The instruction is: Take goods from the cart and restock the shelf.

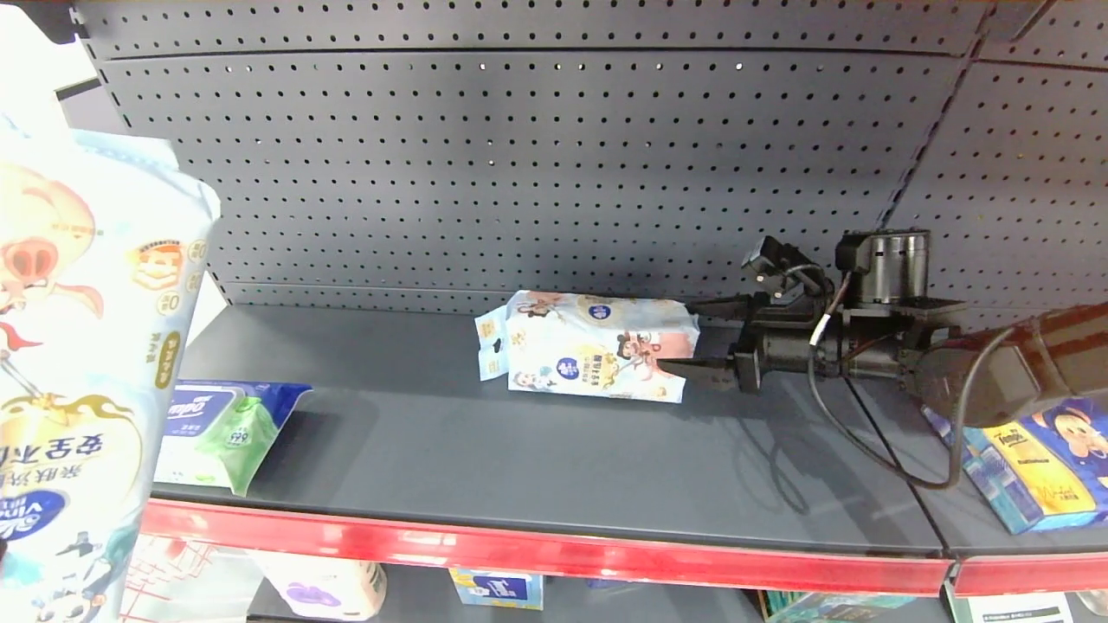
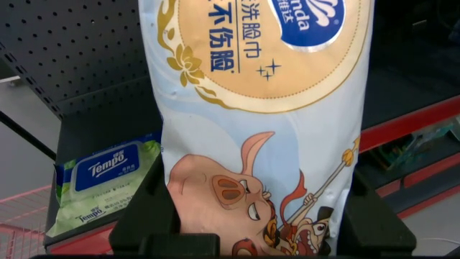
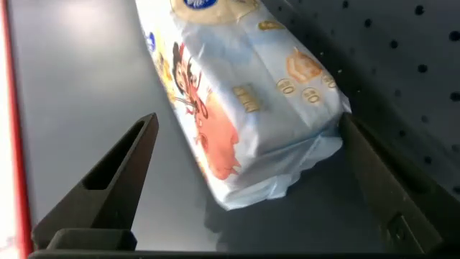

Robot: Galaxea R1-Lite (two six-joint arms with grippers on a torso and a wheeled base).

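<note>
1. The large pack (image 1: 78,346) in the left gripper (image 2: 262,226) ran off the edge of the head view and covered most of that gripper. From the wrist I could make out only a dark finger (image 2: 147,212) on each side, pressed against the pack's flanks and pinching it.
2. The right gripper (image 1: 679,336) had its far finger partly hidden behind the tissue pack (image 1: 597,346). Its arm covered a corner of a blue and yellow box (image 1: 1043,472) lying back along the arm from the hand.
3. The right gripper was spread wide, with its fingers (image 3: 115,180) standing on either side of the tissue pack's crimped end. I could not tell whether either finger touched the wrapper.
4. Bare shelf (image 1: 537,459) stretched from the near finger out to the red strip (image 1: 519,547) along the front edge. The far finger had the pegboard back (image 1: 519,173) just beside it.
5. The tissue pack lay flat on the shelf directly ahead of the right gripper, its long side close to the pegboard back.
6. The large pack was held out in front of the shelf. Past the left gripper's load, a wipes pack (image 1: 221,433) lay on the shelf near the red strip.
</note>
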